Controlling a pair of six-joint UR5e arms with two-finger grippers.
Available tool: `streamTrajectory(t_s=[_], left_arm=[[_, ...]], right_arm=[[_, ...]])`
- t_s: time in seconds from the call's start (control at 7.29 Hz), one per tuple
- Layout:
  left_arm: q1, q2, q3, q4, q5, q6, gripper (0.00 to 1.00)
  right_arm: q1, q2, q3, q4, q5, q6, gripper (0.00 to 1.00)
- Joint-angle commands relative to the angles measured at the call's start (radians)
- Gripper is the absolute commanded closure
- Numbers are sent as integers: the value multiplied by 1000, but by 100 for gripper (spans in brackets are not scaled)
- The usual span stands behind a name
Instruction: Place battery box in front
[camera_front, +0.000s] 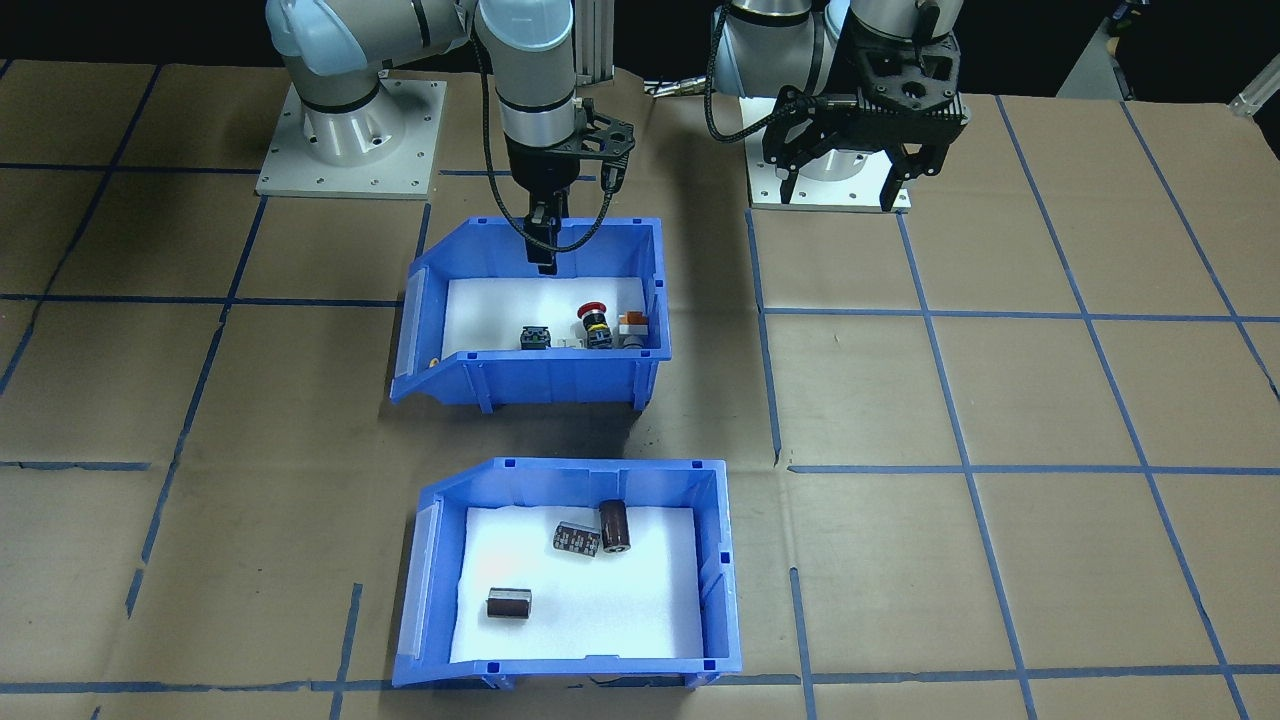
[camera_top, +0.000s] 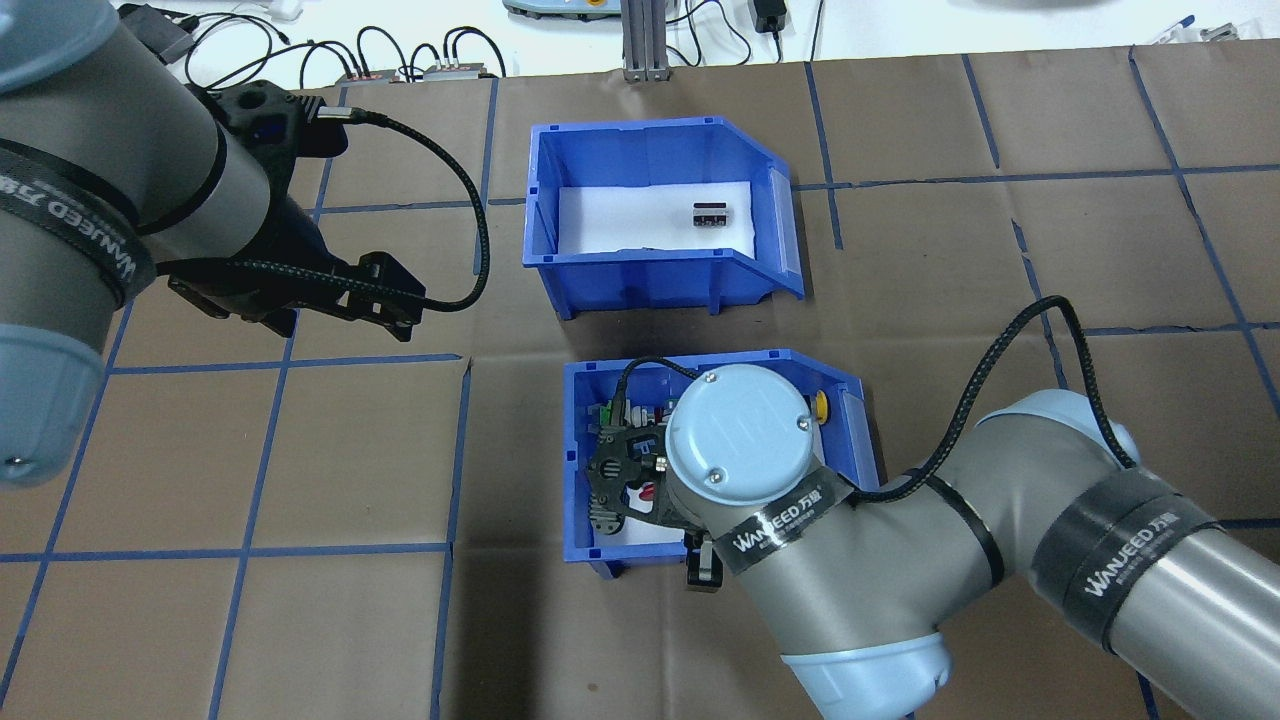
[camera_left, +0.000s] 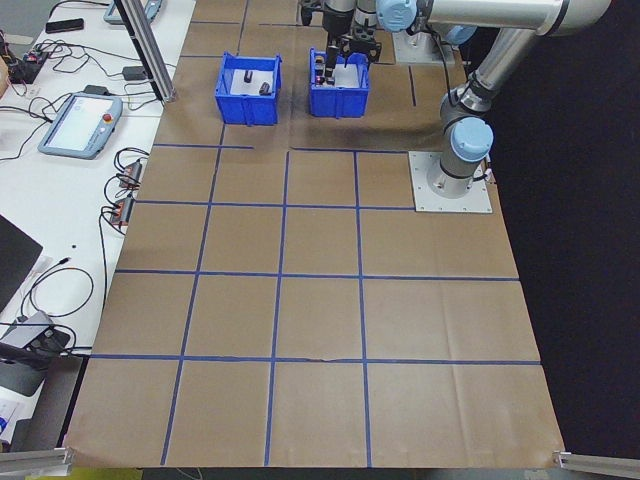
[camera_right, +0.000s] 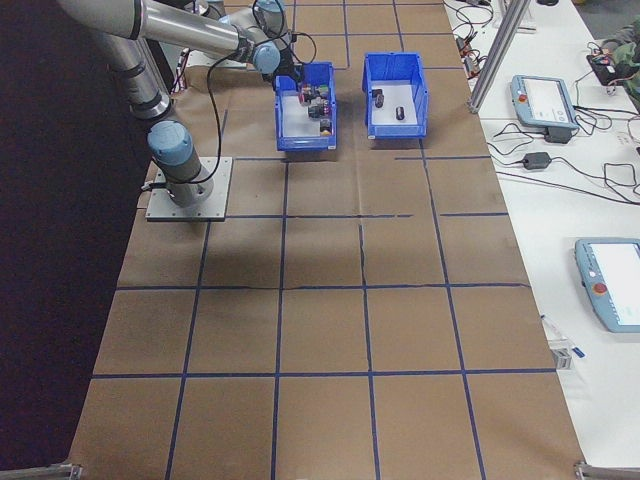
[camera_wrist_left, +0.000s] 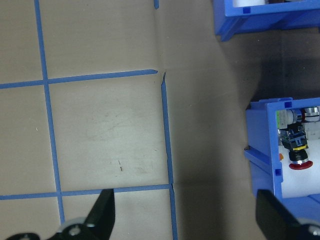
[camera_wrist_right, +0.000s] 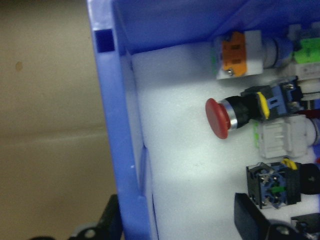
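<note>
At the switch bin's (camera_front: 530, 310) 12 o'clock wall, right fingers (camera_front: 541, 245) straddled it, spread; left fingers (camera_front: 850, 185) open, empty; battery box (camera_front: 570, 575) at 6 o'clock.

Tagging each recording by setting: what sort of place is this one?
Most likely a robotics lab or test cell. The table is covered in brown paper gridded with blue tape, teach pendants and cables lie on a white side bench, and two blue parts bins hold components.
</note>
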Motion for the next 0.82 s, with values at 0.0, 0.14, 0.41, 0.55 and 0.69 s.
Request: streamTrajectory(t_s=[0.0,0.14,0.41,0.55,0.69], left_arm=[[1,2,0,-23,3,0,1],[2,9,0,-30,4,0,1],[2,11,0,-32,20,1,1],[2,12,0,-34,21,0,1],[1,17,-2,-34,21,0,1]], right_arm=[[-96,-9,-106,148,7,31,0],[-139,-9,-140,150,6,39,0],[-249,-9,-224,295,6,38,0],[-301,-9,-270,372,6,38,0],[-359,-7,-310,403,7,39,0]])
